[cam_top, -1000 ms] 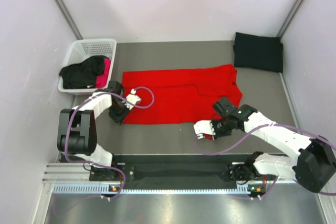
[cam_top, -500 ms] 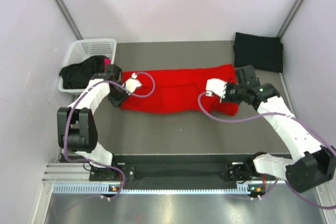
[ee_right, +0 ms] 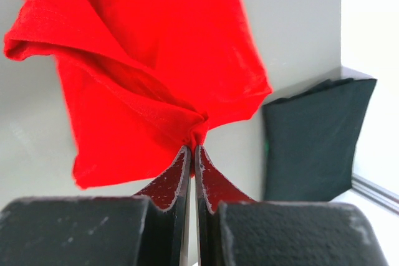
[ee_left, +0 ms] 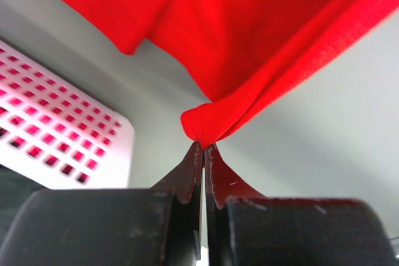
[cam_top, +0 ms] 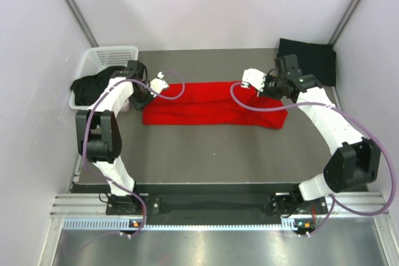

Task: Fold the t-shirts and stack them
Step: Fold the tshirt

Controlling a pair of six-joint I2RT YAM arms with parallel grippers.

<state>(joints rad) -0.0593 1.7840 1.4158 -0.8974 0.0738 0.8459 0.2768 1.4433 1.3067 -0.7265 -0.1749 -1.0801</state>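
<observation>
The left claw (ee_left: 203,147) has its two dark fingers pressed together on a small bunched corner of the large bright red cloth t-shirt (ee_left: 249,29). From that pinch the cloth fans up and away from the claw in smooth, taut folds. The right claw (ee_right: 192,144) is likewise clamped tight on a gathered tuck of the same shirt (ee_right: 143,60), which spreads ahead of it in layered, doubled-over folds.

From above, the bright red cloth t-shirt (cam_top: 212,107) lies between the left claw (cam_top: 143,93) and the right claw (cam_top: 278,85) as a long, low band, doubled lengthwise, its near edge lifted toward the far one at each end.

Just beside the right claw, on its outer side, sits a folded black cloth t-shirt (cam_top: 312,60), a flat squarish pad in the far corner (ee_right: 318,135). Just outside the left claw stands a white plastic lattice basket (cam_top: 106,57), with a black cloth heap (cam_top: 93,86) lying inside it.

All of it rests on a matte grey worktop (cam_top: 206,154), closed in by pale walls (cam_top: 206,4).
</observation>
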